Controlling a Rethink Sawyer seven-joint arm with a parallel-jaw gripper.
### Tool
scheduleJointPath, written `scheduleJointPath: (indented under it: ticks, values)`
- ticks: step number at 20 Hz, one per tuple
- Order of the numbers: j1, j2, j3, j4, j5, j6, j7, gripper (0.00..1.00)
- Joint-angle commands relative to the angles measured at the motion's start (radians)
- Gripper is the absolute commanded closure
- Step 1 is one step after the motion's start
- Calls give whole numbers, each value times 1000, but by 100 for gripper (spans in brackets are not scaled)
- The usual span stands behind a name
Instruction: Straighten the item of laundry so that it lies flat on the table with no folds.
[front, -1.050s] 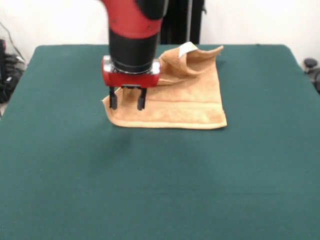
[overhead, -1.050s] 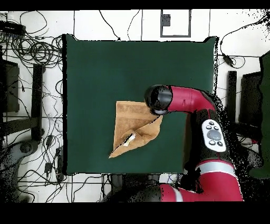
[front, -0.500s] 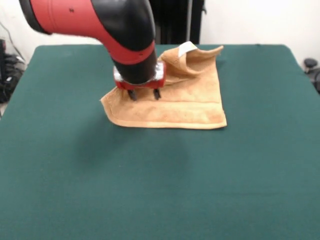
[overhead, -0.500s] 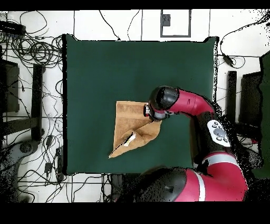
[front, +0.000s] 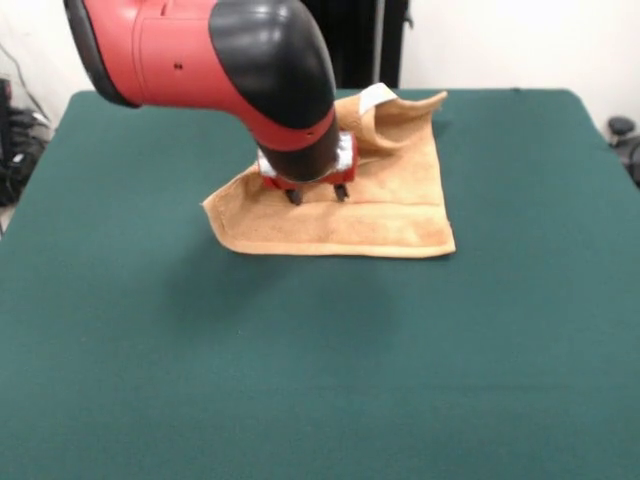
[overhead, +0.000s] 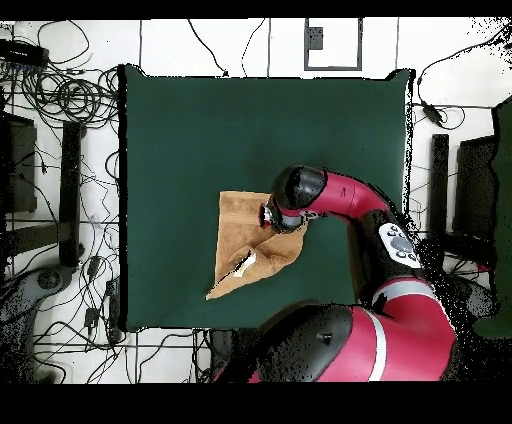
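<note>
Towel (front: 380, 215) lies partly folded, far corner humped; gripper (front: 316, 194) apparently spread, touching it.

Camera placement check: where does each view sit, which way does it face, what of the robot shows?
Front view: across the table from the robot, low, facing it; shows the red-and-black arm's wrist and the gripper, fingers apart, down at the hand towel.
Overhead view: above, looking straight down, base at the bottom; shows the whole arm bending from the bottom right to the gripper.
Shared: gripper, table, and towel with one corner folded over, white tag showing.
</note>
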Motion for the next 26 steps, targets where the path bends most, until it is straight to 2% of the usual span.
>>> scheduleJointPath:
  ticks: [1, 12, 21, 26]
  values:
    - [16, 27, 124, 16, 40, 151, -49, 0]
    - [-77, -27, 172, 197, 134, 406, -71, 0]
    - [-154, -66, 188, 292, 98, 446, -99, 0]
    - [-189, -69, 181, 275, 42, 478, -136, 0]
